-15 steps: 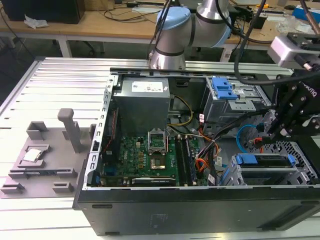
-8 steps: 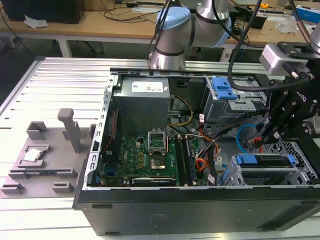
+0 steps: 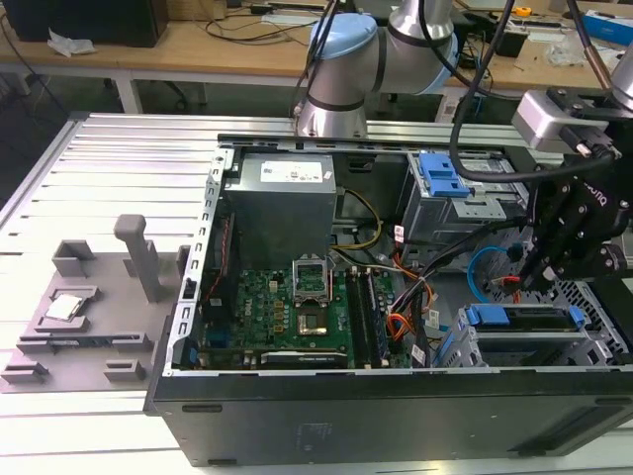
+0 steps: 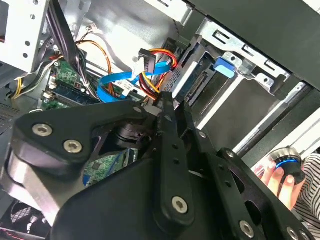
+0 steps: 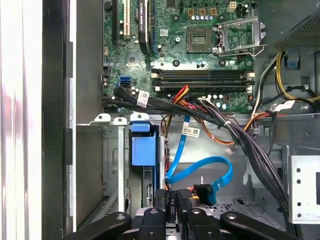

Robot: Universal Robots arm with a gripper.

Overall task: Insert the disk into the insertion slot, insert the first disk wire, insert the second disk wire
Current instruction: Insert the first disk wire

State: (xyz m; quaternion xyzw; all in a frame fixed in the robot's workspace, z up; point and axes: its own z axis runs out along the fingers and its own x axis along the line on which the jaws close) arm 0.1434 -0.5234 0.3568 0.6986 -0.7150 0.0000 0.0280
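Looking at the exterior view, the disk (image 3: 519,318) lies flat inside the drive cage (image 3: 524,348), blue frame showing at the cage mouth, so I judge it seated. The end effector (image 3: 532,282) hangs just above the cage, close to a loose blue cable (image 3: 485,269). It is partly open; whether it is gripping something, I cannot tell. The risk here is snagging: the cable loops right beside the cage, and a downward move could catch and drag it.

In the second wrist view, the end effector (image 4: 167,102) points toward the socket end of the disk (image 4: 192,77) in the cage. A black power plug (image 4: 146,55) with red and yellow leads and the blue cable (image 4: 117,80) hang just outside the cage, near the tip. A plug met at a tilt could jam against the socket or bend its contacts. A hand (image 4: 282,182) rests on a round button well apart from the cage.

In the first wrist view, the end effector (image 5: 172,207) sits just beside the disk (image 5: 142,150) in the cage, with the power plug (image 5: 192,192) and blue cable (image 5: 200,160) close by, outside the cage. The two plug ends lie almost touching, so gripping one may nudge the other. The thick bundle of dark wires (image 5: 250,147) crossing near the cage could tug a plug off line.
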